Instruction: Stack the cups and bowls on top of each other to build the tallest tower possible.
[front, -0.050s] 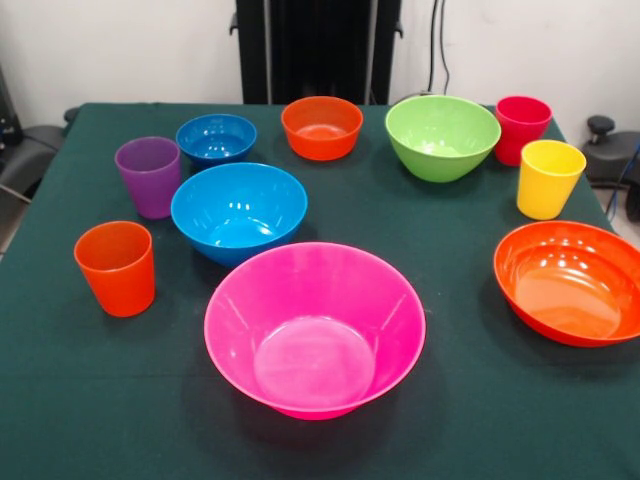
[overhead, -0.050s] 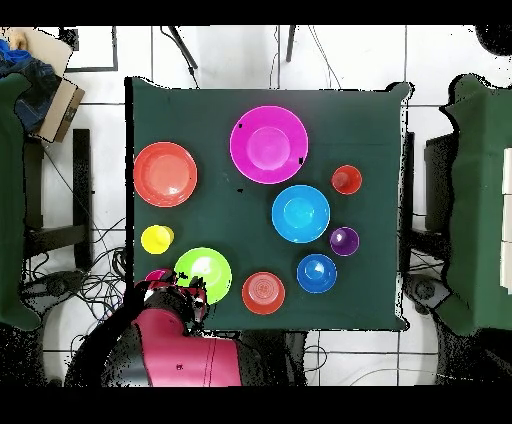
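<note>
Pink, glossy and widest of all, the large pink bowl (front, -0.050s: 315, 330) sits nearest the surface's (front, -0.050s: 100, 420) near edge, mouth up. Just behind it toward one side stands the orange cup (front, -0.050s: 116, 268), upright, and on the opposite side the large orange bowl (front, -0.050s: 570, 283) rests close to the side edge. Further back come the large blue bowl (front, -0.050s: 239, 211), the purple cup (front, -0.050s: 149, 176) just beside it, and the yellow cup (front, -0.050s: 548, 178). Along the far edge lie the small blue bowl (front, -0.050s: 217, 138), the small orange bowl (front, -0.050s: 321, 127), the green bowl (front, -0.050s: 442, 136) and the red cup (front, -0.050s: 521, 129), which is tucked against the green bowl's rim at the far corner.

Every piece stands apart and open side up, so each cup's long axis runs vertically; the cups taper downward, narrow at the base. Nothing is stacked yet.

In the overhead view the red arm (overhead, -0.050s: 175, 355) reaches over the far edge near the green bowl and red cup, but I cannot tell whether its pincer is released or clenched, since the frames do not show it clearly.

Risk, as I judge it: the red cup and green bowl are crowded, so reaching for one could knock the other toward the edge. Glossy plastic may slip in a grasp. Nesting pieces mouth-up would add little height, and a narrow cup set under a wide bowl could topple.
</note>
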